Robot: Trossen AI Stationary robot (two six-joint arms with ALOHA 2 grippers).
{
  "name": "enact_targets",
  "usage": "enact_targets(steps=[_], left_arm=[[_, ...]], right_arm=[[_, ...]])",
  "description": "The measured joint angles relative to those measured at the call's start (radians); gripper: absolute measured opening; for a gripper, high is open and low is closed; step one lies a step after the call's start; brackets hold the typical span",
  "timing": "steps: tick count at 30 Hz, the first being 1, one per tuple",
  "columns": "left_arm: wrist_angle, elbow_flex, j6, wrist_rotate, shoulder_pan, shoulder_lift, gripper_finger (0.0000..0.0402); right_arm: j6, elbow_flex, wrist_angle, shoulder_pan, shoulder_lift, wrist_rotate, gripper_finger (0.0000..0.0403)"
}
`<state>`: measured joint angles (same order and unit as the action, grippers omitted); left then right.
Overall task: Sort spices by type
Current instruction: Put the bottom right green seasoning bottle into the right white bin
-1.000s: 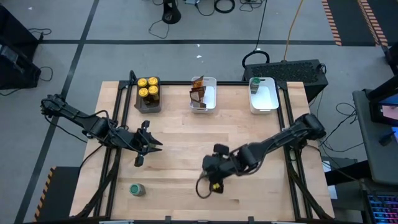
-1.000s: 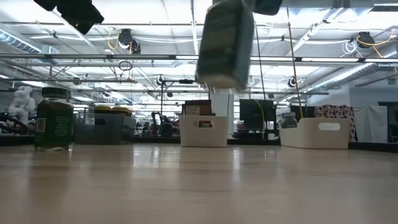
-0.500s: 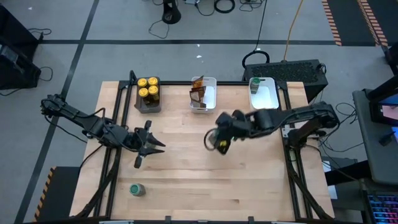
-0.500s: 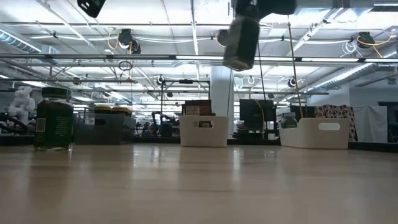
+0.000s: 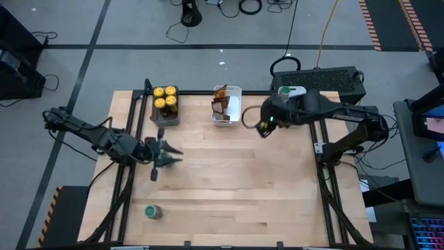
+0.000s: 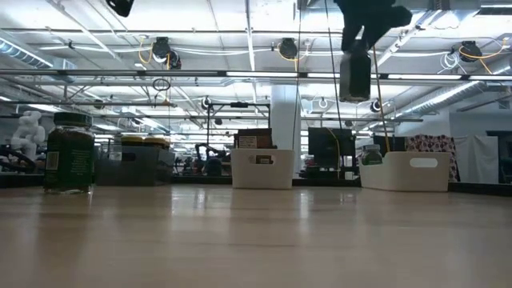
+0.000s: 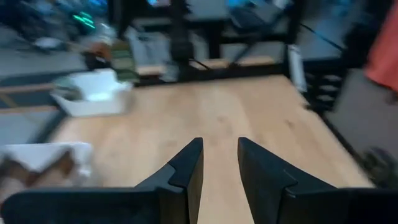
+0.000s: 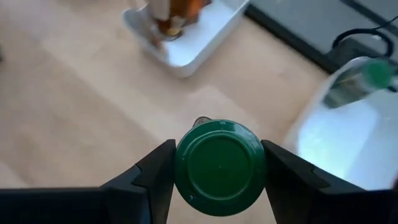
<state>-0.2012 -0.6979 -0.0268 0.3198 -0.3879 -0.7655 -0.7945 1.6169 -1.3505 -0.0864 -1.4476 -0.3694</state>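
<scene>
From above, your right gripper (image 5: 263, 125) hangs over the table between the middle white tray (image 5: 234, 111) of brown packets (image 5: 220, 103) and the right white tray (image 5: 300, 114). The left gripper (image 5: 165, 151) hovers below the dark tray (image 5: 165, 118) of yellow-lidded jars (image 5: 165, 97); one green-lidded jar (image 5: 152, 211) stands alone near the front edge.

At table level, the carried jar (image 6: 355, 76) hangs high above the wood.

Left wrist: its fingers (image 7: 186, 167) stand slightly apart — nothing between them.

Right wrist: the jaws clamp a green-lidded jar (image 8: 219, 163) by its sides — another lies in the white tray (image 8: 348, 134) ahead.
</scene>
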Motion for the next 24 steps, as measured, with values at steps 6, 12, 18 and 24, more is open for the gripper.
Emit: enact_targets(steps=[6,12,18,24], left_arm=[[0.035,-0.001,0.017,0.025,0.11,0.015,0.0105],[0.038,-0.001,0.026,0.026,0.241,0.015,0.0105],[0.066,-0.001,0.035,0.026,0.385,0.027,0.0105],[0.057,-0.001,0.005,0.022,0.495,0.028,0.0105]], right_arm=[[0.117,0.001,-0.025,-0.168,0.06,0.0,0.0186],[0.228,0.001,-0.031,-0.347,0.108,-0.002,0.0187],[0.363,0.001,-0.036,-0.52,0.118,0.003,0.0187],[0.491,-0.022,0.009,-0.679,0.107,0.046,0.0187]])
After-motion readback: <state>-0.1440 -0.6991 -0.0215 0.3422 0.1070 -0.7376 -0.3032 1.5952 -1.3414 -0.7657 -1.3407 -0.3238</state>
